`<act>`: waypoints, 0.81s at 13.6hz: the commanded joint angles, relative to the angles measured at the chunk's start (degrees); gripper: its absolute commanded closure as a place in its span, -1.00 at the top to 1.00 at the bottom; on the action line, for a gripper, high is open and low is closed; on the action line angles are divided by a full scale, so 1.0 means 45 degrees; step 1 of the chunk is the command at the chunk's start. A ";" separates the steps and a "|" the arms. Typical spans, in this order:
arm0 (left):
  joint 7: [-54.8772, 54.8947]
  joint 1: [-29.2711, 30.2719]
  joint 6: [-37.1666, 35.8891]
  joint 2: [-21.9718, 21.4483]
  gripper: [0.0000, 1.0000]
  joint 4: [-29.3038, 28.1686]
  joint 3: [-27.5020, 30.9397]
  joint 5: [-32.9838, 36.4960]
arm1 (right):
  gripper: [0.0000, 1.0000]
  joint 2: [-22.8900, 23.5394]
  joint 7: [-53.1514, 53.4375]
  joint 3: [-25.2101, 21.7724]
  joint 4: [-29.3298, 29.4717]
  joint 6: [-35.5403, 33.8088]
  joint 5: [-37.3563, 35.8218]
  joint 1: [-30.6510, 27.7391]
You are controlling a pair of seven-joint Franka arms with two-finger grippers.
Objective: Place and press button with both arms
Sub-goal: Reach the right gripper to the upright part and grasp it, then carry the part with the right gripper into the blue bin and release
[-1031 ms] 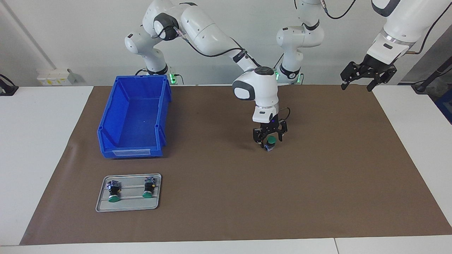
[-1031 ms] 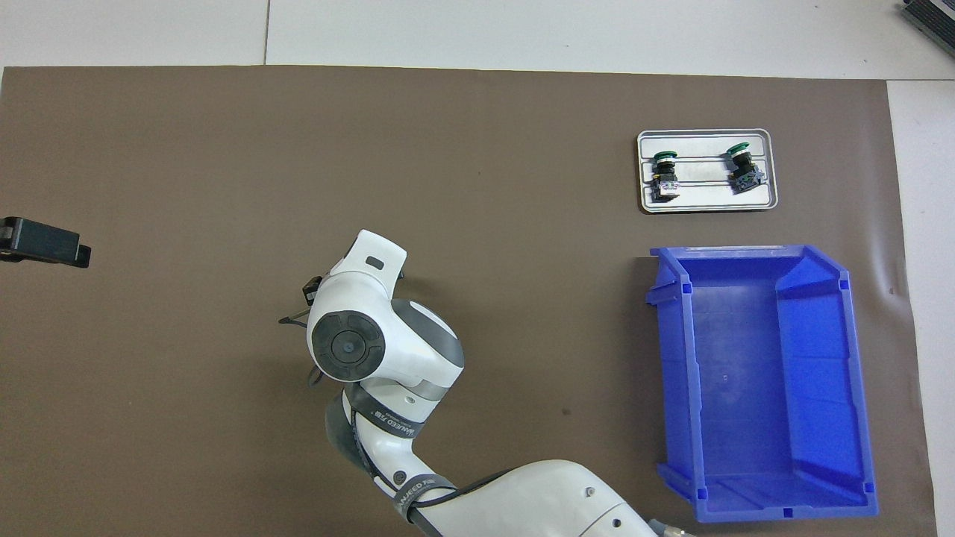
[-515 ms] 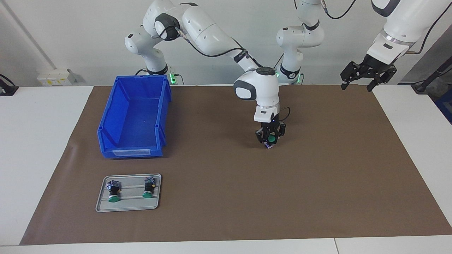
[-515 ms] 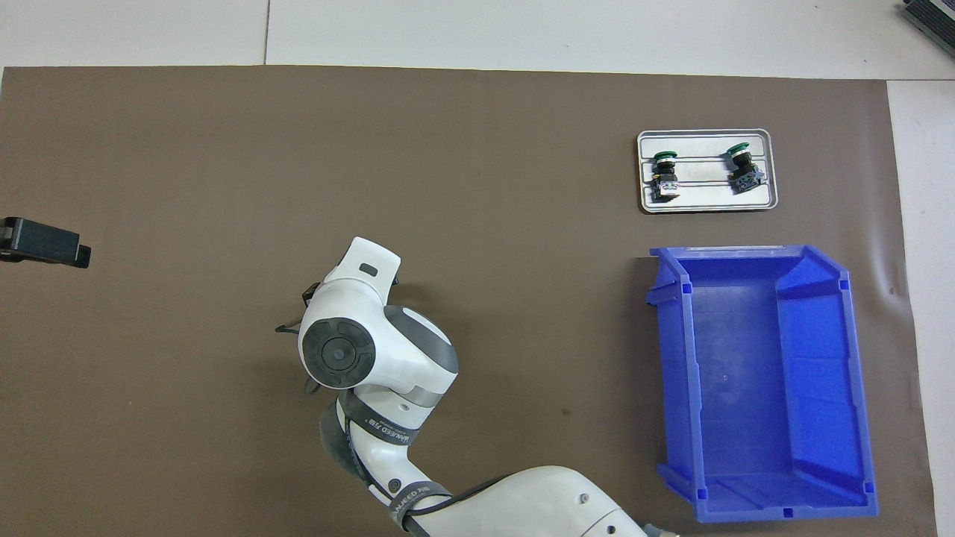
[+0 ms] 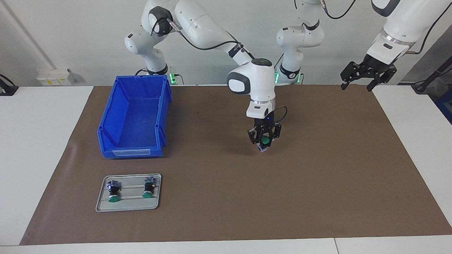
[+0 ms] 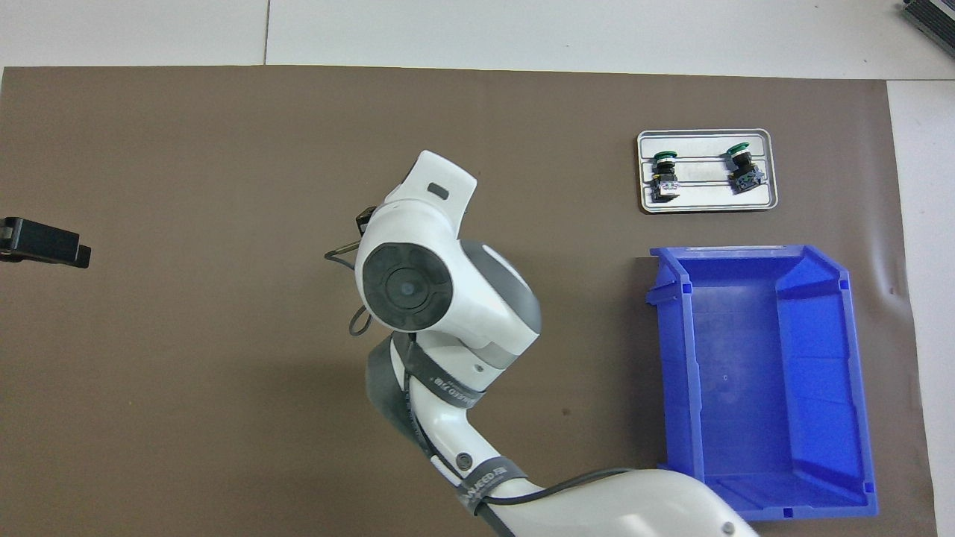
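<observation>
Green-capped button (image 5: 264, 141) pinched by right gripper (image 5: 264, 140) over mat (image 5: 317, 169), well apart from bin (image 5: 134, 116); set down upright, release gently. Left gripper (image 5: 367, 74) waits, fingers spread, empty.

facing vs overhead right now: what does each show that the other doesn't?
Facing only: the right gripper shut on a green-capped push-button over the brown mat, and the waiting left gripper raised at the left arm's end of the table.

Overhead only: a black ridged object at the top right corner; the right arm's white wrist hides gripper and held button, and of the left gripper just a black tip shows.

Both: blue plastic bin, grey metal tray with two more buttons.
</observation>
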 commanded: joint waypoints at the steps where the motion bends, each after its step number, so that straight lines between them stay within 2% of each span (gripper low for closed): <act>1: -0.0150 0.0086 -0.0064 -0.0341 1.00 -0.0328 -0.0084 0.0192 | -1.00 -0.3216 -0.1343 0.0220 -0.3411 -0.0198 -0.0278 -0.1306; 3: -0.0150 0.0086 -0.0064 -0.0341 1.00 -0.0347 -0.0084 0.0192 | -1.00 -0.5382 -0.2764 0.0240 -0.5675 -0.0276 -0.0220 -0.2845; 5: -0.0150 0.0105 -0.0064 -0.0341 1.00 -0.0347 -0.0084 0.0192 | -1.00 -0.7162 -0.4523 0.0240 -0.7378 -0.0761 0.0014 -0.4214; 7: -0.0150 0.0105 -0.0064 -0.0341 1.00 -0.0347 -0.0084 0.0192 | -1.00 -0.8143 -0.4901 0.0201 -0.8688 -0.1310 0.0054 -0.5095; 11: -0.0150 0.0105 -0.0064 -0.0341 1.00 -0.0347 -0.0084 0.0192 | -1.00 -0.9589 -0.6891 0.0006 -1.1754 0.0188 0.0441 -0.7264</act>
